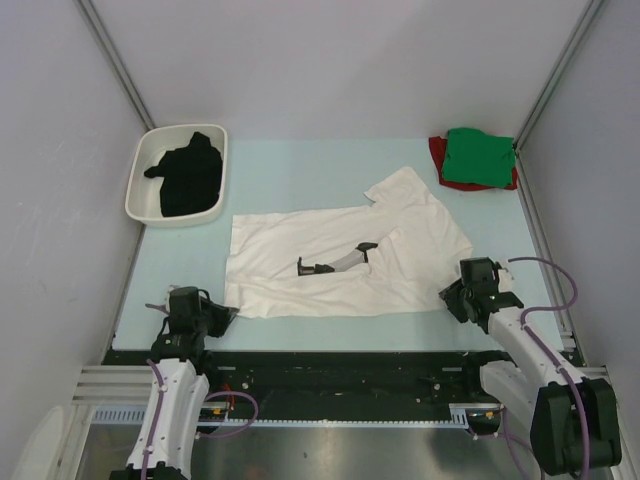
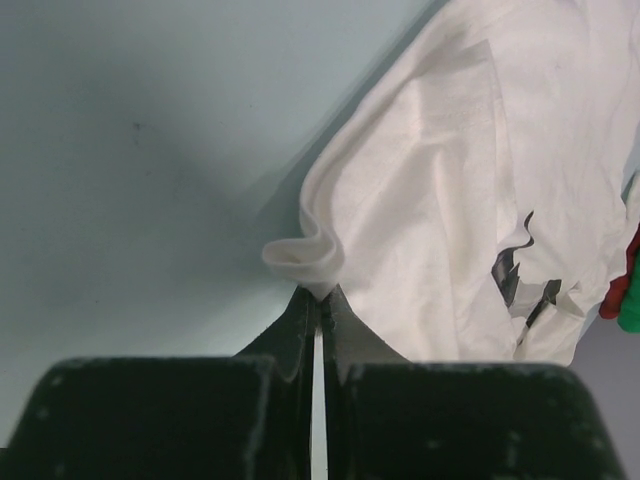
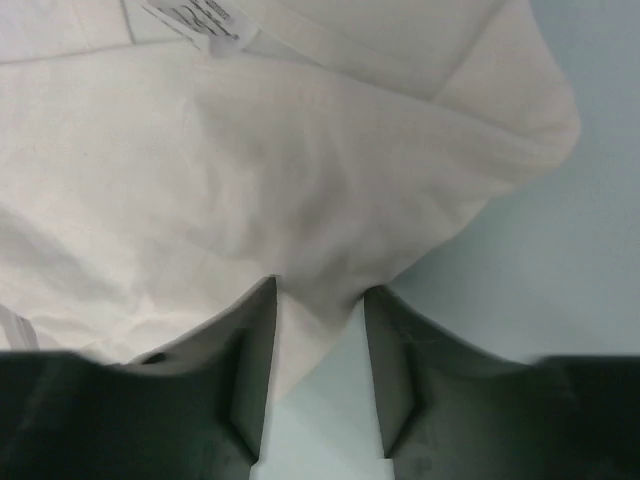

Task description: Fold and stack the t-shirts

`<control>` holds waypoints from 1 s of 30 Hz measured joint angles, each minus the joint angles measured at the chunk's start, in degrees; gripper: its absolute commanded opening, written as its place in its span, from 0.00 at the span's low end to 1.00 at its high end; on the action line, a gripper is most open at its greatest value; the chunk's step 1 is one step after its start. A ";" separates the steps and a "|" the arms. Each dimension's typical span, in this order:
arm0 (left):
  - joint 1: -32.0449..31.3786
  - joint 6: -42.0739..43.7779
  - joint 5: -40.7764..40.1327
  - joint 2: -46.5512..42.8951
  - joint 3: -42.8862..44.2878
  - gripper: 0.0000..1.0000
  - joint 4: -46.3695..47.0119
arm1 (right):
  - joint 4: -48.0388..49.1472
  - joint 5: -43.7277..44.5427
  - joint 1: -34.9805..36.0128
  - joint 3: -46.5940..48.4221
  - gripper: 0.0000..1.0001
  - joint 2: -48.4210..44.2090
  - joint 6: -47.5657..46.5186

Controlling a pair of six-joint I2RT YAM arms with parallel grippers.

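The large white t-shirt [image 1: 340, 260] lies spread on the pale table, a dark print at its middle. My left gripper [image 1: 225, 315] is at its near-left corner. In the left wrist view this gripper [image 2: 322, 292] is shut on a bunched fold of the white cloth [image 2: 450, 200]. My right gripper [image 1: 448, 298] is at the near-right corner. There the jaws of the gripper [image 3: 320, 290] stand apart, with a point of the white t-shirt [image 3: 250, 150] lying between them and bare table beside it. A black t-shirt [image 1: 190, 170] sits in the tray. A green t-shirt [image 1: 478, 155] lies on a red one [image 1: 437, 155].
The white rounded tray [image 1: 140, 170] stands at the back left. The green and red pile sits at the back right corner, close to the enclosure wall [image 1: 560, 120]. A black rail [image 1: 330, 365] runs along the table's near edge.
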 measured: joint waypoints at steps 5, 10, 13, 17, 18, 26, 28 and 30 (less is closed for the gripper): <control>0.00 0.07 0.31 0.11 0.00 0.00 -0.07 | 3.78 -0.57 -2.34 -0.50 0.00 2.73 -0.26; 0.00 -0.04 0.83 -0.09 0.04 0.00 -0.31 | 3.37 -1.05 -2.91 -2.03 0.00 -0.61 -0.26; 0.00 -0.09 1.27 -0.59 0.11 0.00 -0.59 | -1.40 -0.94 -2.91 -3.32 0.00 -7.69 -0.22; 0.00 -0.13 1.62 -1.07 0.26 0.00 -1.70 | -7.72 -0.70 -2.89 -3.39 0.00 -16.28 0.17; 0.00 -0.13 1.75 -1.07 0.31 0.00 -2.12 | -8.94 -0.70 -2.89 -3.39 0.00 -17.64 0.20; 0.00 -0.20 2.91 -2.08 0.85 0.00 -8.68 | -16.98 -0.63 -2.32 -3.28 0.00 -21.38 0.96; 0.00 -0.24 3.17 -2.19 0.92 0.00 -9.49 | -18.03 -0.63 -2.03 -3.28 0.00 -22.23 1.27; 0.00 -0.26 3.23 -2.29 0.92 0.00 -9.64 | -18.69 -0.68 -1.62 -3.28 0.00 -22.58 1.53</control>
